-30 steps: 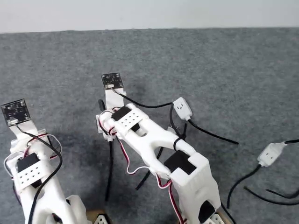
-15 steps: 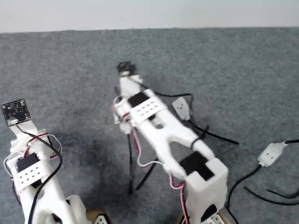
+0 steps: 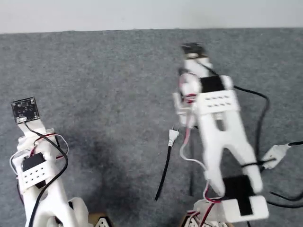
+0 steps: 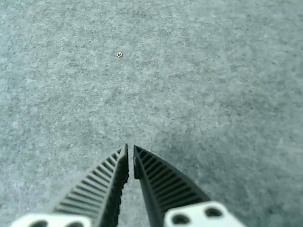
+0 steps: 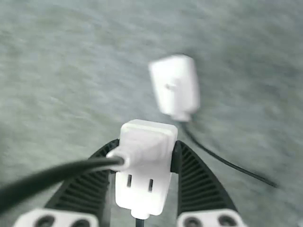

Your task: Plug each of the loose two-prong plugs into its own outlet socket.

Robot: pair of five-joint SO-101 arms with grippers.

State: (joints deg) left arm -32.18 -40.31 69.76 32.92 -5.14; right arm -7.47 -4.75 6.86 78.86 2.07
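My right gripper (image 5: 144, 143) is shut on a white outlet socket (image 5: 142, 177) with two slots on its face, and a black cord (image 5: 57, 176) runs up to its side. Beyond it, on the grey carpet, lies a second white socket (image 5: 174, 87) with its own cord. In the high view the right arm (image 3: 218, 118) stretches toward the far right of the middle. A loose two-prong plug (image 3: 173, 135) lies just left of it, its black cord (image 3: 163, 175) trailing toward the front. My left gripper (image 4: 130, 149) is shut on nothing above bare carpet.
Another white socket (image 3: 274, 154) with black cords lies at the right edge. The left arm (image 3: 33, 172) stands at the front left. A tiny metal speck (image 4: 119, 54) lies on the carpet beyond the left gripper. A pale wall (image 3: 151, 14) borders the far edge.
The right arm has swung from left of centre across to the right, carrying the held socket. The loose plug and its cord now show beside it. The left arm shifted slightly.
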